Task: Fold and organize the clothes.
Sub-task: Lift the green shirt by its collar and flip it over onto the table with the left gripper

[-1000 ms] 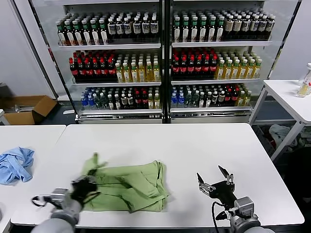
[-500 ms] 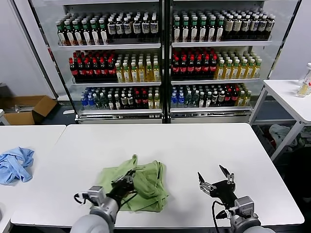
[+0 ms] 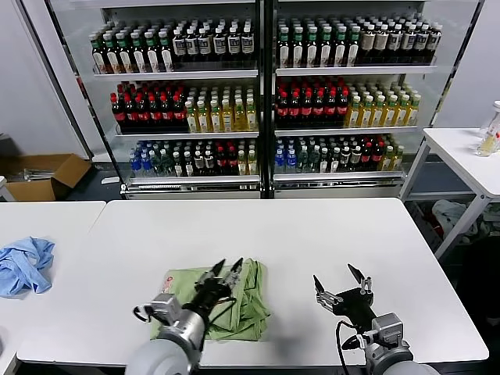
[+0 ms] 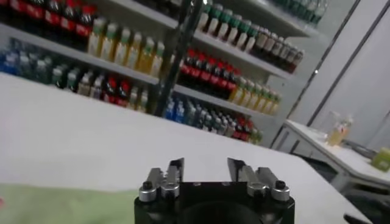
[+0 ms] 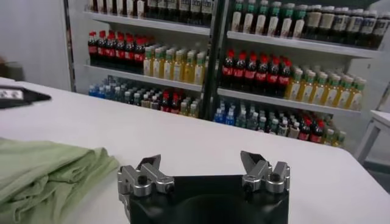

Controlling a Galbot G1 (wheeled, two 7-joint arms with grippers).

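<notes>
Now the left gripper stands over the folded green polo shirt, fingers spread and holding nothing; a moment ago it still pinched the raised flap, which has since dropped. Shirt lies bunched on the tabletop, directly under and just beside that gripper. Right gripper hovers apart from it, spread wide, unmoved. Farther left, blue cloth. Beyond, cooler shelves filled with bottles.

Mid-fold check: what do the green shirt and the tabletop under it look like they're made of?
Green shirt: soft, thin woven or knit fabric, matte; it bunches into loose folds and wrinkles. Table: a hard, smooth white surface, probably laminate or painted board; flat, with a faint sheen. The exact material can't be told.
</notes>
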